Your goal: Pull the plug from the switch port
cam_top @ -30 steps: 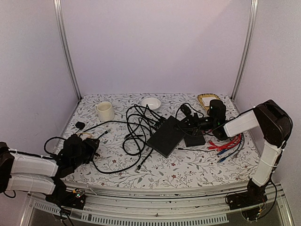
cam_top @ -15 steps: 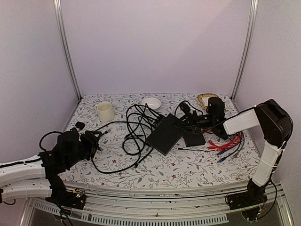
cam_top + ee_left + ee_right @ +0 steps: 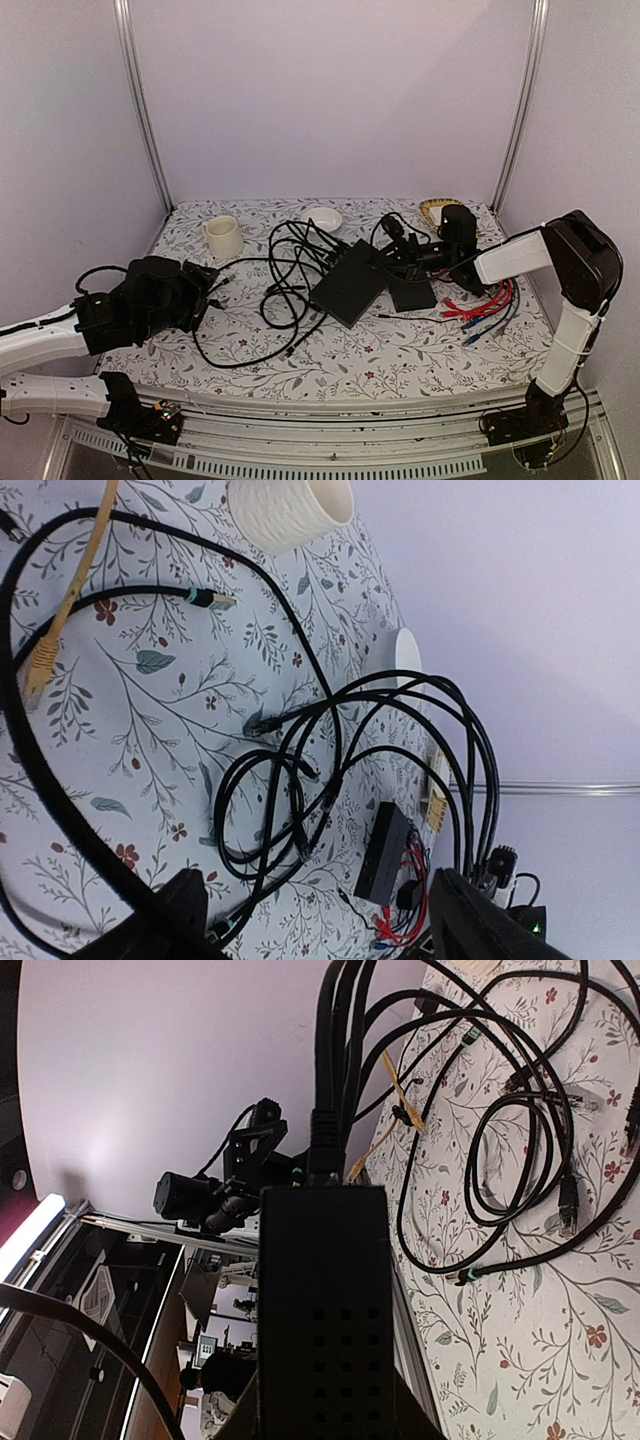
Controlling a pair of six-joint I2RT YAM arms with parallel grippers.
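The switch (image 3: 350,283) is a flat matte-black box held up slantwise over mid-table, with black cables (image 3: 300,250) plugged into its far-left narrow edge. My right gripper (image 3: 388,262) is shut on the switch's right end. In the right wrist view the switch (image 3: 325,1300) fills the space between the fingers, and the plugs (image 3: 326,1150) sit at its far edge. My left gripper (image 3: 205,287) hovers over the table's left side, open and empty. Its two fingers (image 3: 180,920) stand wide apart, with the switch (image 3: 388,855) far ahead and a black cable (image 3: 60,800) running beneath.
A shorter black box (image 3: 412,295) lies just right of the switch. Red and blue cables (image 3: 482,305) lie at the right. A cream mug (image 3: 222,235), a white bowl (image 3: 321,217) and a wicker basket (image 3: 440,210) stand at the back. A yellow cable (image 3: 60,610) lies at the left.
My left arm has risen. My right gripper has stayed on the switch, which has barely shifted.
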